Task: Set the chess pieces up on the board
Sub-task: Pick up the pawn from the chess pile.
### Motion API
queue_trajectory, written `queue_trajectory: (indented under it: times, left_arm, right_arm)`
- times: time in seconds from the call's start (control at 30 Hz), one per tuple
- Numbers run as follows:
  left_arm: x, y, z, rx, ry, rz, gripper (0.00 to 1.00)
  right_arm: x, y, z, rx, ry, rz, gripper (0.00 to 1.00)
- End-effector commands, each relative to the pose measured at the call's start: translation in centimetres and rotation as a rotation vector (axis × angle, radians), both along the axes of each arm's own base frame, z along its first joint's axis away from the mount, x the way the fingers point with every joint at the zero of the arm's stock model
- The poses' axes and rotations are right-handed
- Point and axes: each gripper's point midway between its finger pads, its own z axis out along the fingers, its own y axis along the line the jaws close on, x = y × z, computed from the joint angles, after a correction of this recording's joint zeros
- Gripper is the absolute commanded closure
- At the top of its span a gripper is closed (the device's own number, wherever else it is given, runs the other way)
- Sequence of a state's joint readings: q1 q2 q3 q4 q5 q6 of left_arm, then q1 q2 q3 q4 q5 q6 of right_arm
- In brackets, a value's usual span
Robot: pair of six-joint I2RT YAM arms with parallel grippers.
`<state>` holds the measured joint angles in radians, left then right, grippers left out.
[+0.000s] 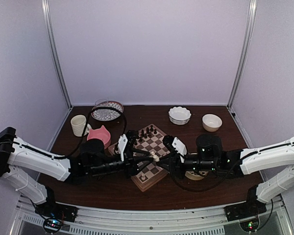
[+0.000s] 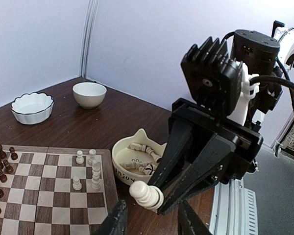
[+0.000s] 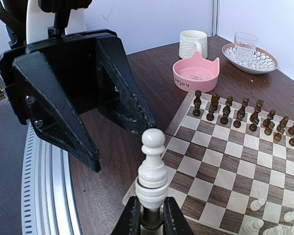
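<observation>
Passing a chess piece (image 3: 152, 166) over the board (image 3: 220, 161)
The right gripper (image 3: 147, 215) jaws are clenching its base; the left gripper (image 3: 121, 144) jaws are standing released beside it, and should open wider before closing on its head.

Lit softly and evenly from above. Tinted lilac across the pale walls (image 1: 147, 49). Dull sheen on the dark tabletop (image 2: 122, 115). Soft and grainy overhead; blurred along the wrist views' near edges.

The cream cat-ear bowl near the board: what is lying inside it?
Several cream-white chess pieces lie on their sides inside the bowl. The right gripper, shut on one white piece, covers part of the bowl, so the full count cannot be seen.
</observation>
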<state>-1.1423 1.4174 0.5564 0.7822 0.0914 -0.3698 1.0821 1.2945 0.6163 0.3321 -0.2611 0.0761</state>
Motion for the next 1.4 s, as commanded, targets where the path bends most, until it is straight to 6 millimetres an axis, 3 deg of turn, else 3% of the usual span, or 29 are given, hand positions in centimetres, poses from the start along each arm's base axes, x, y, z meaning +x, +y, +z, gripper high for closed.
queue_trajectory:
  times: [0.0, 0.37, 0.63, 0.93, 1.37]
  left_arm:
    - [-0.3, -0.7, 1.4, -0.036, 0.020, -0.031, 0.64]
    - [-0.8, -1.6, 1.0, -0.014, 0.058, -0.078, 0.64]
    - [0.1, -0.8, 0.9, -0.016, 0.065, -0.017, 0.59]
    - [-0.2, -0.8, 1.1, -0.021, 0.061, -0.033, 0.69]
    - [-0.3, -0.4, 1.6, -0.036, 0.043, -0.032, 0.71]
  right_arm:
    - [-0.2, 0.3, 1.8, 0.034, -0.030, 0.016, 0.99]
    - [-0.7, 0.7, 1.6, 0.029, -0.023, 0.049, 0.99]
    - [-0.6, 0.5, 1.8, 0.034, -0.032, 0.042, 0.99]
    - [-1.0, 0.9, 1.5, 0.026, -0.024, 0.062, 0.99]
    - [-1.0, 1.0, 1.5, 0.024, -0.024, 0.064, 0.99]
